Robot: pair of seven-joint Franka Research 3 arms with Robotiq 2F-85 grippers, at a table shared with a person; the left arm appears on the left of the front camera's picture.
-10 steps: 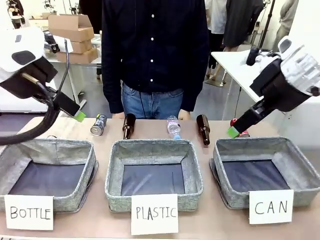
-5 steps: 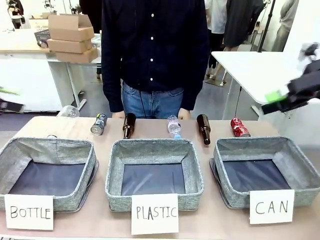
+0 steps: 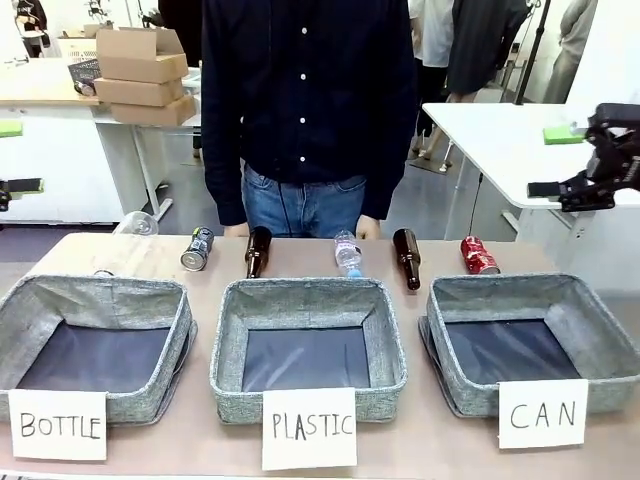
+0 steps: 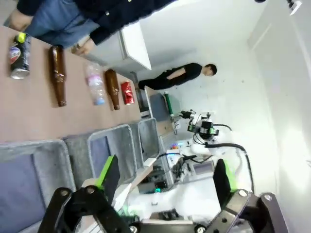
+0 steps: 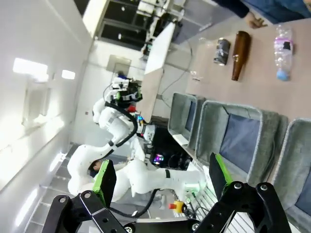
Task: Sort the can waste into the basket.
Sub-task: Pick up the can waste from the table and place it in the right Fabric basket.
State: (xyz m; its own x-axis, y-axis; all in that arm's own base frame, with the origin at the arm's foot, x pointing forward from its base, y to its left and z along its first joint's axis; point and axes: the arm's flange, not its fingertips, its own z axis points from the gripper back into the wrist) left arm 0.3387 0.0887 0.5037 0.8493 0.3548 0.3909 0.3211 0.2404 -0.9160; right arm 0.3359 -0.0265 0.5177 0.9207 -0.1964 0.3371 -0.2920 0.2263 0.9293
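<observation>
Front view is showing the basket (image 3: pixel 530 290) behind its "CAN" sign (image 3: pixel 542 413), sitting at the near right of the worktop (image 3: pixel 420 440). Its dark lining is lying bare, so I am judging that nothing is sorted yet and the job is only beginning.

Just behind the basket's far rim, the red can (image 3: pixel 479 255) is lying on its side, close to the rim but seemingly not touching it. The dark can (image 3: pixel 197 248) is lying in the same back row, well apart from the basket. The brown bottles (image 3: pixel 258 251) and the plastic bottle (image 3: pixel 347 253) are lying between it and the red can.

Above the basket's far right corner, the right gripper (image 3: pixel 553 162) is hanging high, and the right wrist view is showing its fingers spread wide with nothing between them. The left gripper (image 3: pixel 14 157) is hanging at the side farthest from the basket, equally wide and empty in the left wrist view. Beyond the row, a person (image 3: pixel 305 100) is standing at the worktop's far edge.

The step in hand is looking like both arms pulling back from the cans. The red one is the likeliest pick, being closest to the basket and to the right gripper. The next move is calling for that arm to come down behind the basket and set its open jaws across the can's round body. The dents may be making the hold uneven.
</observation>
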